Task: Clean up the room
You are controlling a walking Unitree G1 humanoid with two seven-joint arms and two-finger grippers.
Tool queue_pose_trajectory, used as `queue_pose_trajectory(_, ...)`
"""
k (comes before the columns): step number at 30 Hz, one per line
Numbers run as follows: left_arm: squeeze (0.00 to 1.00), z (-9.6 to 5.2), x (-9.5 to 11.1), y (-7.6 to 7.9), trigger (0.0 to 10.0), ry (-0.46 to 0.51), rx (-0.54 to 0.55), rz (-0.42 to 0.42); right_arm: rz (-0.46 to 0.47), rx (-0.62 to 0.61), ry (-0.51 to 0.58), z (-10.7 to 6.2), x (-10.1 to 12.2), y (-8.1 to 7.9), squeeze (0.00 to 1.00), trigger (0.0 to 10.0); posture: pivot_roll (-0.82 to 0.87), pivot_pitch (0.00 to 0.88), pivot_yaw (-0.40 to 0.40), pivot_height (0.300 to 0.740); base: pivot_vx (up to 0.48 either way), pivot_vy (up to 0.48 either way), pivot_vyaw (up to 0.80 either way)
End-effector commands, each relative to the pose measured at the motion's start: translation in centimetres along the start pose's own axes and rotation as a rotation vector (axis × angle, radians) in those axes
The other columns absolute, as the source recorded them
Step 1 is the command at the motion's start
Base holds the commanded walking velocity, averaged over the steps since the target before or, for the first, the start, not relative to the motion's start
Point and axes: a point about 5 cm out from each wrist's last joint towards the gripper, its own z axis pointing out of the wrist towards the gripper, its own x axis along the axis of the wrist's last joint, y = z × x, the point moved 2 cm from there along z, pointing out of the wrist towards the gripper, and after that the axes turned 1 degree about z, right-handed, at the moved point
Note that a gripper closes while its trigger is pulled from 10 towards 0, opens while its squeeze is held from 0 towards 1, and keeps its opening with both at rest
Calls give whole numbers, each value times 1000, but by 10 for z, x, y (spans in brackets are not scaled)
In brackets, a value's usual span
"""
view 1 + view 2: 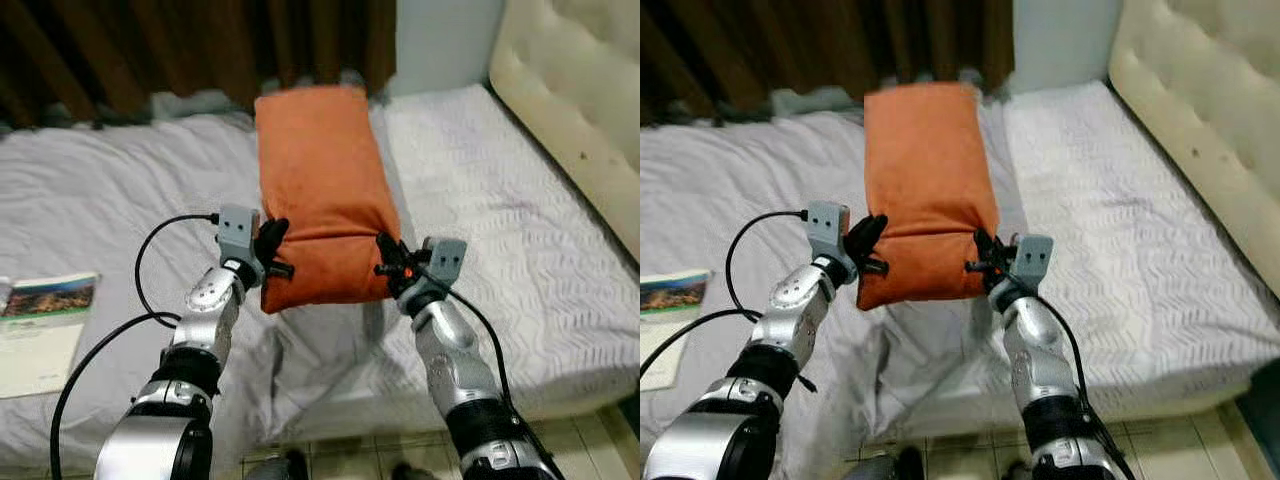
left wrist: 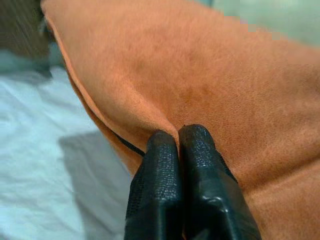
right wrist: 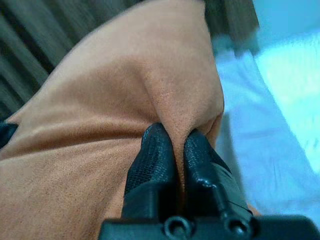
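The left gripper point(image 1: 272, 243) is clamped on the near left corner of the orange pillow point(image 1: 320, 180), its two black fingers point(image 2: 165, 170) pressed together with a fold of the fabric pinched between them. The right gripper point(image 1: 390, 262) is clenched on the near right corner of the same pillow, and a ridge of orange cloth is seen gathered between its fingers point(image 3: 155, 155). Both silver arms are stretched forward from 6 o'clock, the left one trailing a black cable point(image 1: 150, 250) that loops out toward 9 o'clock.

The pillow is held over the middle of the bed, its long axis running from 6 toward 12 o'clock, with its far end reaching the brown curtain point(image 1: 200, 45). Whether that far end rests on the bedding cannot be told. A shadow is cast beneath its near edge onto the rumpled grey sheet point(image 1: 100, 200), which covers the part of the bed from 9 to 12 o'clock. From 1 to 4 o'clock the mattress is covered by a white textured blanket point(image 1: 500, 220). A cream padded headboard point(image 1: 580, 90) is set along the bed at 2 o'clock. A booklet point(image 1: 45, 330) with a coloured picture on its cover lies flat on the grey sheet at 8 o'clock, well apart from the pillow. A strip of tiled floor point(image 1: 400, 445) is visible at 6 o'clock below the bed's edge.
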Motion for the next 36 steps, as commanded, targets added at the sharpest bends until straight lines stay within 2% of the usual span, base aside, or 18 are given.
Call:
queue_pose_trajectory(1,0,-6,-2,-13,10000,-8,63,37,-70,-66,61,-8,13,15,0,10000,-77,36,91,740,0,0,0)
queue_pose_trajectory(7,0,-4,0,-8,10000,10,62,28,-67,-92,46,-15,13,20,0,10000,-90,45,84,740,0,0,0)
queue_pose_trajectory(9,0,-2,0,-4,10000,-1,36,56,-75,-103,34,-17,12,24,0,10000,-94,46,83,740,347,-328,0)
queue_pose_trajectory(11,0,-1,-1,-2,10000,-6,20,23,-79,-107,33,-17,13,25,0,10000,-96,47,82,740,345,-330,0)
queue_pose_trajectory(15,0,0,2,-5,10000,-4,26,61,-82,-116,27,-18,12,26,0,10000,-101,49,83,740,347,-328,0)
queue_pose_trajectory(29,0,-3,-6,-6,10000,-33,4,60,-96,-116,-4,-19,7,27,0,10000,-102,59,82,740,351,-324,0)
queue_pose_trajectory(36,0,-2,-12,10,10000,-33,-48,54,-95,-123,-19,-20,3,30,0,10000,-104,53,81,740,349,-326,0)
